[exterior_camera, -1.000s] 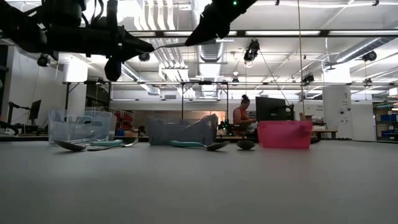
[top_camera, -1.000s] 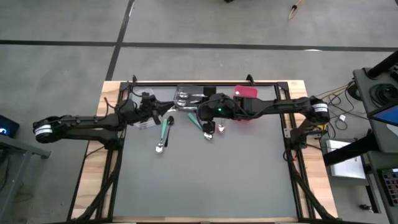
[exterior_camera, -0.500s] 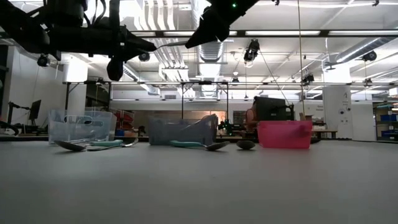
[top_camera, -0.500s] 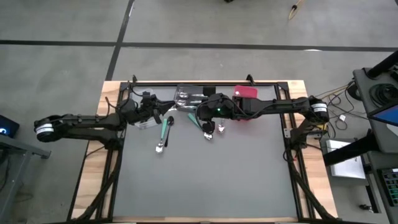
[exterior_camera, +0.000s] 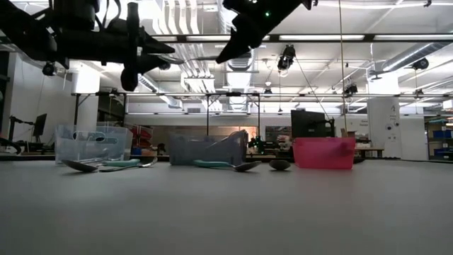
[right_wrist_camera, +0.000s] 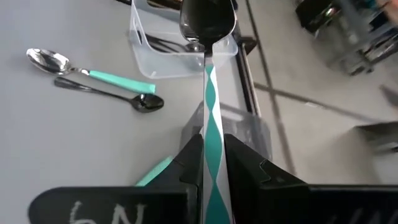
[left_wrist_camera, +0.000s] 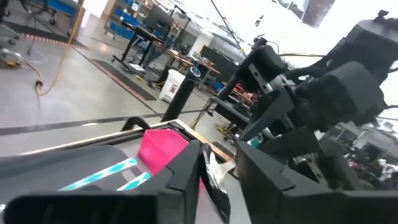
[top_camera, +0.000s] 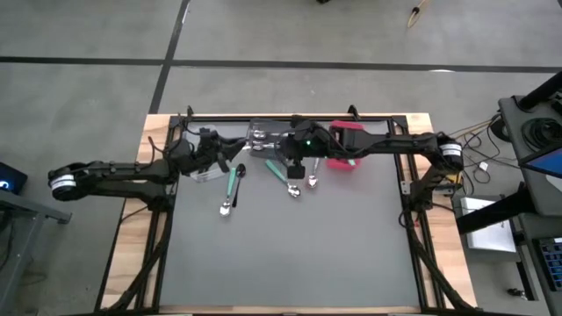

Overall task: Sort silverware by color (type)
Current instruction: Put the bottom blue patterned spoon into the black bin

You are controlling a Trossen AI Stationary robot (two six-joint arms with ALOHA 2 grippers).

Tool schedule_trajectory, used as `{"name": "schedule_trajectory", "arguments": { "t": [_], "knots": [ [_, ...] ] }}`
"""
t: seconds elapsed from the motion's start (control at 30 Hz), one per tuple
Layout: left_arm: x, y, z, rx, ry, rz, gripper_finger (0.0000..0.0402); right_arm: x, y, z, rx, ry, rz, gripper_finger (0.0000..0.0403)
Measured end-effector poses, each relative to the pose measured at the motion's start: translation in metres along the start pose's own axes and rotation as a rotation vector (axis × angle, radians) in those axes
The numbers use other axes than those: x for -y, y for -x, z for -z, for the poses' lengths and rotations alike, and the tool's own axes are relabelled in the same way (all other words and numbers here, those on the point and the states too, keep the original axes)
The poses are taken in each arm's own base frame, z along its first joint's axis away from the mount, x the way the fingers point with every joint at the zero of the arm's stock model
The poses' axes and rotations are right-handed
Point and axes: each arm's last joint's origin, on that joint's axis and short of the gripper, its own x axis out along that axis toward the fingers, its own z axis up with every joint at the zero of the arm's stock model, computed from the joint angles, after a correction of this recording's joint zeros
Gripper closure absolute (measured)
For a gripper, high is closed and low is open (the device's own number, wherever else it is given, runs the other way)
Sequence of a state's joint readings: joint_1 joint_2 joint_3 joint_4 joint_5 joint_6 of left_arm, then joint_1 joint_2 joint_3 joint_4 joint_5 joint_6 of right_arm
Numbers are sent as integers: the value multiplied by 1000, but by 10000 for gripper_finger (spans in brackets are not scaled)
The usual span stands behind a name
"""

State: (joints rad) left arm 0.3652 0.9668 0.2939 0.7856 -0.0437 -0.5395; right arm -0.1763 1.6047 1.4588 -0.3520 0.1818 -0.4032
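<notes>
We see two dark robot arms reaching in over the far part of the grey tabletop (top_camera: 290, 254).

The right gripper (right_wrist_camera: 212, 152) hangs in the air near the dark grey bin (top_camera: 263, 138). Its fingers (right_wrist_camera: 193, 158) are pinched tight on a spoon with a shiny bowl and a teal and silver handle (right_wrist_camera: 209, 81). The spoon sticks straight out past the fingers.

The left gripper (top_camera: 215, 151) is up in the air by the clear plastic bin (right_wrist_camera: 163, 53), which has some spoons lying in it. Its fingers (left_wrist_camera: 186, 171) are a little way apart. We cannot tell if anything is between them.

On the tabletop lies a teal-handled spoon with a silver bowl (top_camera: 231, 187), and just beside it a thin all-black spoon (right_wrist_camera: 112, 94). More spoons (top_camera: 294, 183) lie near the middle, below the right gripper. A bright pink-red bin (top_camera: 344, 146) stands by the far edge, to the right of the grey bin.
</notes>
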Motion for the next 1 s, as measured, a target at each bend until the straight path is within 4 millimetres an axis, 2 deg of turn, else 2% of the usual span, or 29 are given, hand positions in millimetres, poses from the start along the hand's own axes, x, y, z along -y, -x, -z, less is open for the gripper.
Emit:
{"name": "schedule_trajectory", "arguments": {
  "t": [0.23,0.4,0.7,1.0],
  "knots": [
    [-8,0,-3,13,-62,-65,246,31,1,12,-69,-117,-43,371],
    [-13,1,-2,25,-131,-180,215,51,-10,28,-168,-182,-36,371],
    [-17,2,2,-8,-156,-244,207,74,-49,62,-330,-299,-110,371],
    [-17,2,3,-7,-156,-249,206,83,-84,61,-424,-349,-176,371]
  ]
}}
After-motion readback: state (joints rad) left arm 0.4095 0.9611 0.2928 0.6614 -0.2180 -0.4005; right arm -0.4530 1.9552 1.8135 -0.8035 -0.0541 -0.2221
